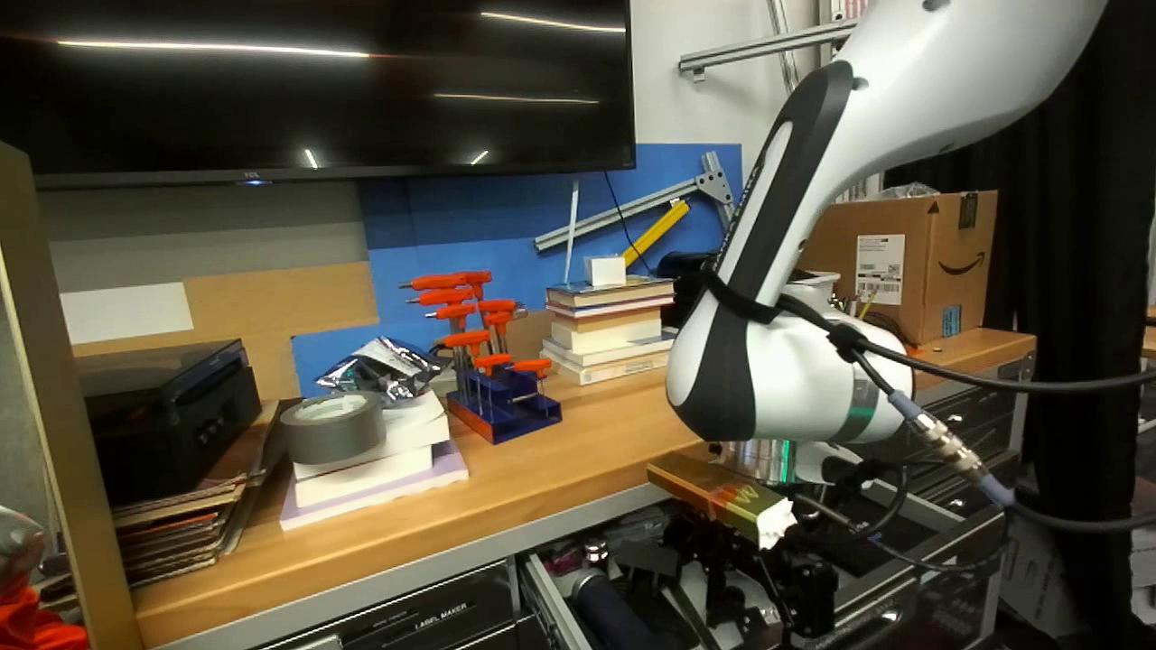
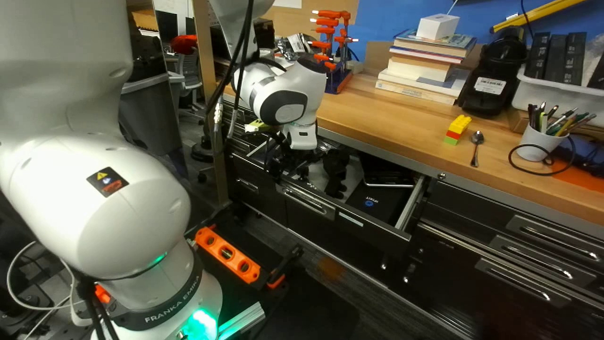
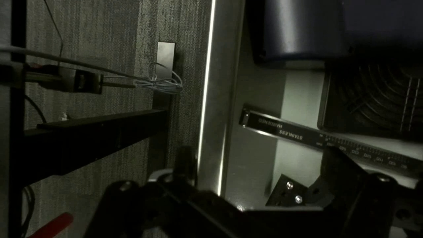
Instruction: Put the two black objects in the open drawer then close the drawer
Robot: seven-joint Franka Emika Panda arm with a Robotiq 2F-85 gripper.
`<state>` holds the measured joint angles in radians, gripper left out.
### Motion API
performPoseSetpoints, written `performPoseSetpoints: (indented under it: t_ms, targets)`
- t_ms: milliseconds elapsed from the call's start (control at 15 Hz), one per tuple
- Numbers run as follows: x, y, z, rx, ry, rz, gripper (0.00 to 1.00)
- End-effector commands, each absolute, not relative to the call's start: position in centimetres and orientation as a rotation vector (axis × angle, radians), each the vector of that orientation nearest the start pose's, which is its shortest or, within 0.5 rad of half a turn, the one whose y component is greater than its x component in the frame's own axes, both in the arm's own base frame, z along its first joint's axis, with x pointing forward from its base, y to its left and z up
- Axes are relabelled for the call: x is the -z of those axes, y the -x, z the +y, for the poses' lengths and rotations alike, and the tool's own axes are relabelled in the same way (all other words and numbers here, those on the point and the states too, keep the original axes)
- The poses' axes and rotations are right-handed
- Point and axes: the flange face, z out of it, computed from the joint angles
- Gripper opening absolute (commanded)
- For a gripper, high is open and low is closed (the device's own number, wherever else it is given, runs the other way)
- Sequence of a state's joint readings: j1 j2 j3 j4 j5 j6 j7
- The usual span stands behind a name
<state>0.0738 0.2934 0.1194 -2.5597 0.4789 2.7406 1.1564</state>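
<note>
Wrist view: gripper (image 3: 259, 157), jaws wide apart, one to the left of the wall of the drawer (image 3: 221, 99), the other over its interior; contact could not be told. A graduated bar (image 3: 287, 132) lay within.

In an exterior view: drawer, pulled out under the near edge of the bench (image 1: 614, 433), gripper low over it. At left stood tape (image 1: 339, 441) on books (image 1: 366, 487), then hex keys (image 1: 470, 341); at far right, a carton (image 1: 917, 280).

In an exterior view: gripper over the drawer's left part. Black pieces (image 2: 336, 171) lay in the drawer; which two the task meant could not be told. At right, on the bench, were a spoon (image 2: 475, 148) and a pen cup (image 2: 535, 144).
</note>
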Motion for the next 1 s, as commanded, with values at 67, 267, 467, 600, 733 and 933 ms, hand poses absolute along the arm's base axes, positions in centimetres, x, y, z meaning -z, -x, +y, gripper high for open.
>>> performPoseSetpoints:
  t_ms: [67, 267, 467, 600, 733, 933]
  targets:
    - [-15.0, -45.5, 10.3, -0.240, 2.329, 1.878, 1.00]
    - [-15.0, -46.8, 12.0, -0.199, 2.342, 1.832, 1.00]
    - [-15.0, -47.7, 13.1, -0.169, 2.344, 1.800, 1.00]
    - [-15.1, -48.3, 13.7, -0.149, 2.349, 1.783, 1.00]
    - [-15.3, -48.6, 13.5, -0.121, 2.347, 1.782, 1.00]
    - [-16.4, -48.8, 13.3, -0.038, 2.426, 1.721, 1.00]
